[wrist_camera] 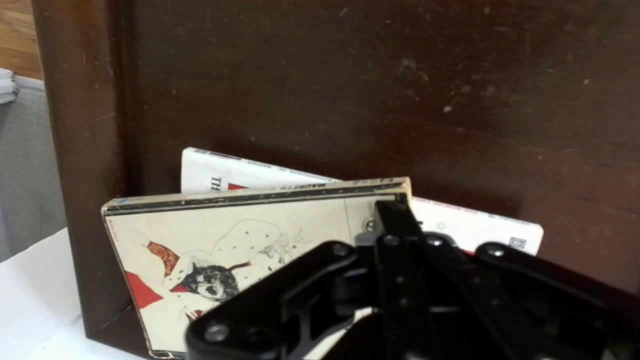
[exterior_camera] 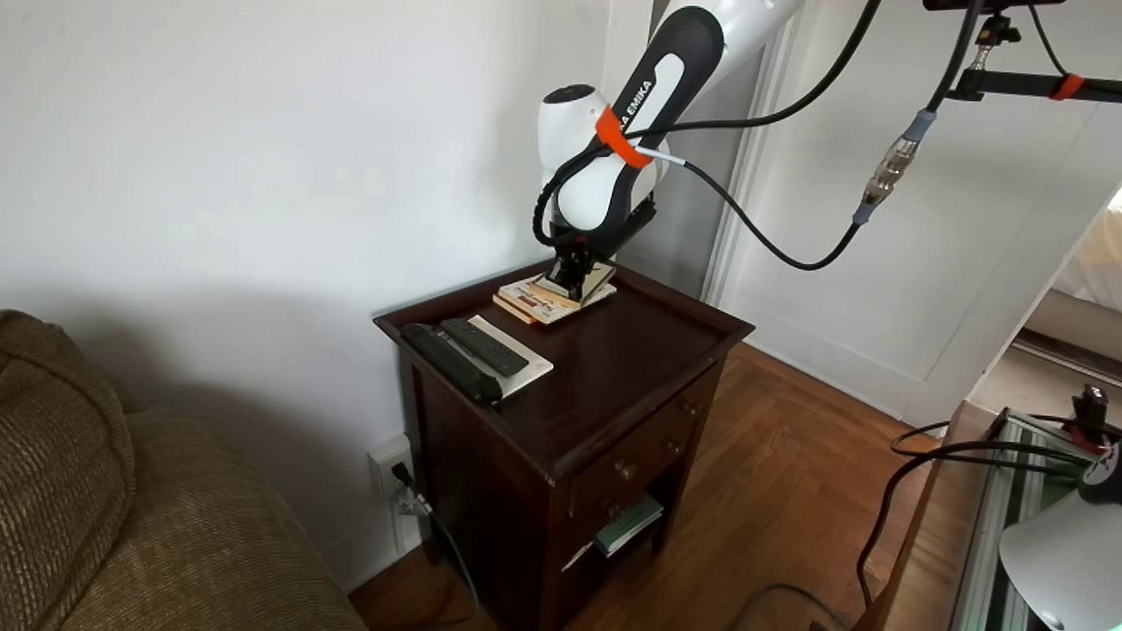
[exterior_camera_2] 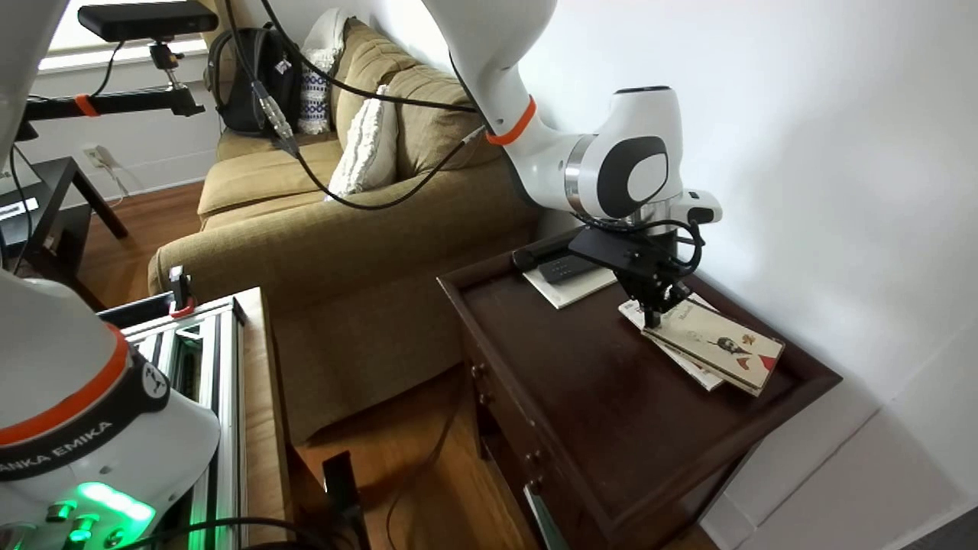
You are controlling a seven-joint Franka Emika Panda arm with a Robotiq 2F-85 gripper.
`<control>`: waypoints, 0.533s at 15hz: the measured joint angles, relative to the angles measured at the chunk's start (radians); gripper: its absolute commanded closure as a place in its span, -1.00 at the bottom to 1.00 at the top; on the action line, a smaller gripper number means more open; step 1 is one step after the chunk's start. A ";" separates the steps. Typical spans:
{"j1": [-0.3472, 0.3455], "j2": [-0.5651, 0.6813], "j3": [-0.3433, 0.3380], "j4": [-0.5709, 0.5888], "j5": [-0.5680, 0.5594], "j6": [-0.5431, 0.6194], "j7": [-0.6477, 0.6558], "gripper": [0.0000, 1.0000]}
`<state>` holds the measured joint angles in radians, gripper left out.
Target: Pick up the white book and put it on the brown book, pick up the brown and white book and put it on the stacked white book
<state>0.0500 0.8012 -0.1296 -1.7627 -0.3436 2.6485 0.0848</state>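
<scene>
tan sofa (exterior_camera_2: 328, 260): 1, upholstered.
dark wooden nightstand (exterior_camera_2: 565, 397): 1, rimmed; bears the stack of 3 books.
panda arm (exterior_camera_2: 550, 164): 1, bent down over the nightstand.
robotiq gripper (wrist_camera: 400, 220): 1, at an end of the macbeth paperback (wrist_camera: 225, 260); fingers look close together, but whether they pinch that book cannot be told.
macbeth paperback: 1, cream, illustrated; lies askew on the white paperback (wrist_camera: 472, 225). taken as the brown and white book.
white paperback: 1, red-lettered; middle of the stack.
tan-edged book (exterior_camera: 513, 308): 1, only a strip of edge visible; presumably the brown book, lowest.
black remote (exterior_camera: 486, 344): 1, apart from the stack.

step in hand, as judged: final placing, nearly complete. next move calls for releasing any grip, then rising straight without dragging the top book.
</scene>
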 measured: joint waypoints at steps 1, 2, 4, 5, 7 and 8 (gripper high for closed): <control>-0.001 0.005 0.001 0.006 0.005 0.000 -0.005 1.00; -0.001 0.008 0.002 0.012 0.009 0.000 -0.009 1.00; -0.001 0.011 0.002 0.021 0.015 0.000 -0.014 1.00; -0.002 0.013 0.004 0.027 0.019 0.001 -0.015 1.00; -0.002 0.019 0.008 0.040 0.027 0.004 -0.020 1.00; -0.003 0.023 0.012 0.047 0.033 0.006 -0.025 1.00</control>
<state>0.0467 0.8242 -0.1173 -1.7159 -0.3110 2.6541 0.0602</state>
